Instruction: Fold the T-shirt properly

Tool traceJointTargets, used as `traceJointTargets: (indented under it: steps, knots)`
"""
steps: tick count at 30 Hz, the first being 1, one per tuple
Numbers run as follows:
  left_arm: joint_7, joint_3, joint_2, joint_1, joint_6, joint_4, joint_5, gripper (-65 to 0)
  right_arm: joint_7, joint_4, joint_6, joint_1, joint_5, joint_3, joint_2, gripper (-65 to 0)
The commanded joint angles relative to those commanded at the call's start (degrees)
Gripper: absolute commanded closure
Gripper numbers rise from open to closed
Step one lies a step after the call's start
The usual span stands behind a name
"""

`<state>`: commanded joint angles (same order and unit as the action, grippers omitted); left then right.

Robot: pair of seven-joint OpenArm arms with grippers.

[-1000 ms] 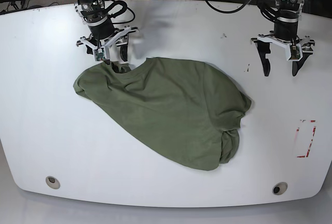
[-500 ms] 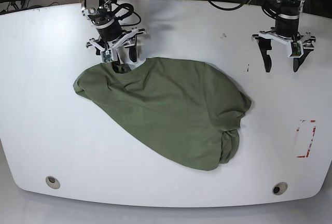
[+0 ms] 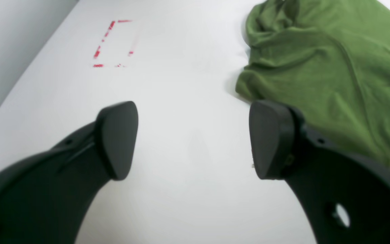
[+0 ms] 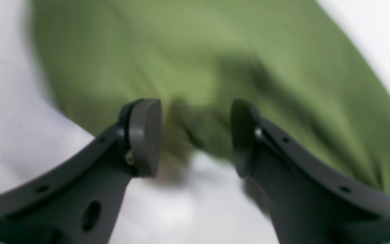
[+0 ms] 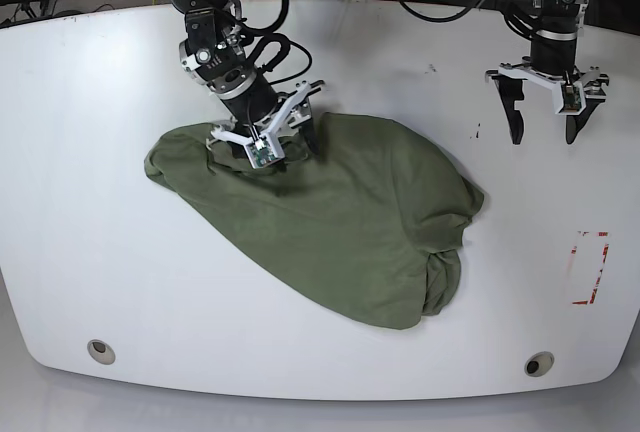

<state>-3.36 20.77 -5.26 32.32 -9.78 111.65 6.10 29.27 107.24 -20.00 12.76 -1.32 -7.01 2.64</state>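
Note:
The olive-green T-shirt lies mostly flat, with some folds, in a long slanting shape across the middle of the white table. My right gripper hovers at the shirt's far left edge, open. In the right wrist view, which is blurred, the gripper has its fingers spread and a dark fold of the T-shirt shows past the gap. My left gripper is open over bare table at the far right, apart from the cloth. In the left wrist view the gripper holds nothing, and the T-shirt lies to its right.
A red dashed rectangle is marked on the table near the right edge, and it shows again as the red rectangle ahead of the left gripper. Two round holes sit near the front edge. Cables run behind the table.
My right gripper has moved right and toward the front, from the bare table by the shirt's far corner onto its upper edge, staying open. The left gripper has barely shifted.

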Motion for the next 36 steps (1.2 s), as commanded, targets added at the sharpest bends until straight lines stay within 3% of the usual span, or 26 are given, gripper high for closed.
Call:
traceJointTargets:
  steps: [6, 18, 20, 30, 32, 34, 36]
  knots:
    - [0.7, -0.5, 0.3, -0.1, -0.1, -0.2, 0.2, -47.9, 1.5, -2.0, 0.59, -3.3, -0.3, -1.9, -0.7, -31.1]
    - [0.9, -0.8, 0.4, -0.3, -0.1, -0.4, 0.4, -48.0, -4.4, -11.2, 1.52, -2.4, -0.4, 6.3, -2.4, -30.9]
    - [1.1, -0.4, 0.3, -0.4, -0.1, -0.4, 0.5, -48.2, -5.6, -12.5, 2.59, 0.0, -0.4, 8.9, -1.7, -30.9]
    - [1.4, -0.5, 0.3, -0.4, -0.2, -1.0, 0.7, -48.4, -6.9, -10.4, 3.74, 4.5, -0.4, 11.1, -1.1, -30.6]
    - [1.3, -0.5, 0.3, -0.4, -0.2, -1.1, 0.7, -48.4, -7.0, -10.0, 3.81, 4.9, -0.4, 11.2, -1.1, -30.6]
    - [1.4, -0.5, 0.2, -0.5, -0.2, -0.3, 0.6, -48.9, -7.4, -9.1, 1.94, 5.0, -0.7, 12.1, -1.2, -31.2]
    - [1.4, -0.5, 0.2, -0.5, -0.3, -0.1, 0.5, -48.9, -6.9, -8.9, 1.38, 4.6, -0.7, 11.8, -1.3, -31.2]
